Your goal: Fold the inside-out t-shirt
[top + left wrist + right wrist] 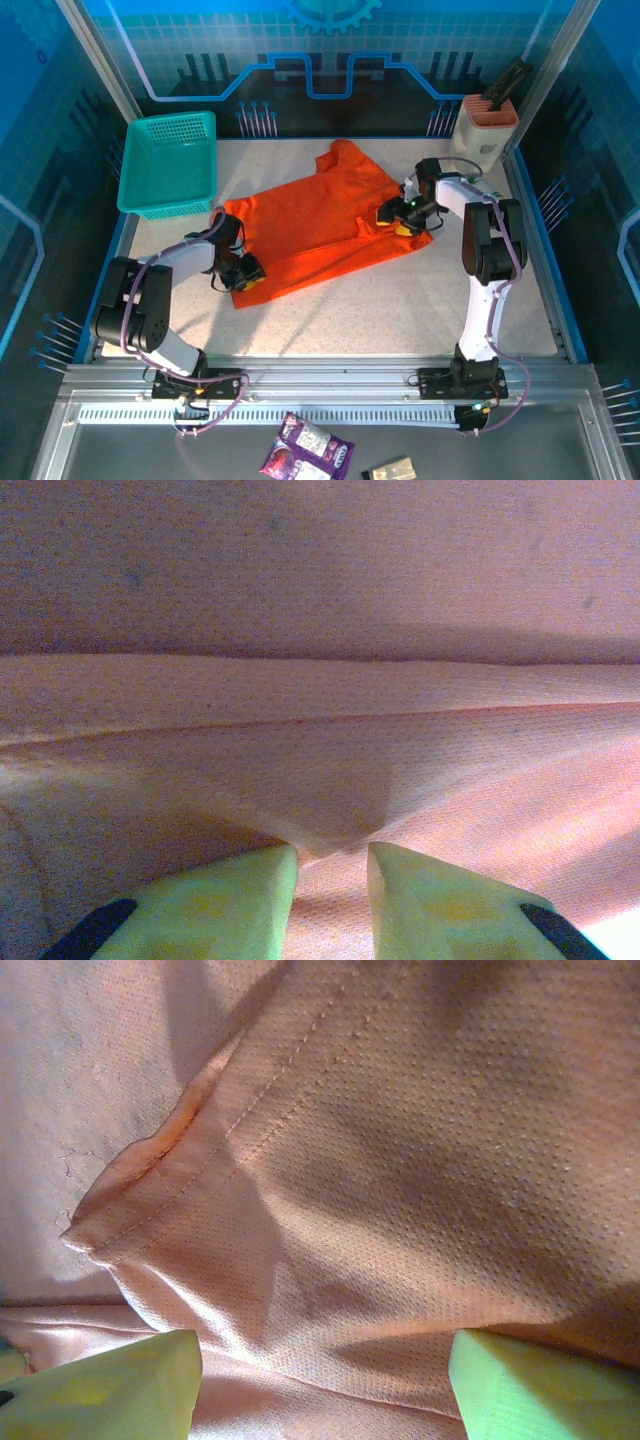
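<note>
The orange t-shirt lies spread and wrinkled across the middle of the table, one sleeve pointing to the back. My left gripper sits at the shirt's near left corner. In the left wrist view its yellow-green fingers stand close together, with a pucker of the t-shirt drawn in between them. My right gripper rests on the shirt's right edge. In the right wrist view it is open, its fingers wide apart over the cloth, beside a stitched hem.
A teal plastic basket stands at the back left. At the back right corner is a peach-and-white holder with a dark tool in it. Bare speckled table lies in front of the shirt. Snack packets lie beyond the front rail.
</note>
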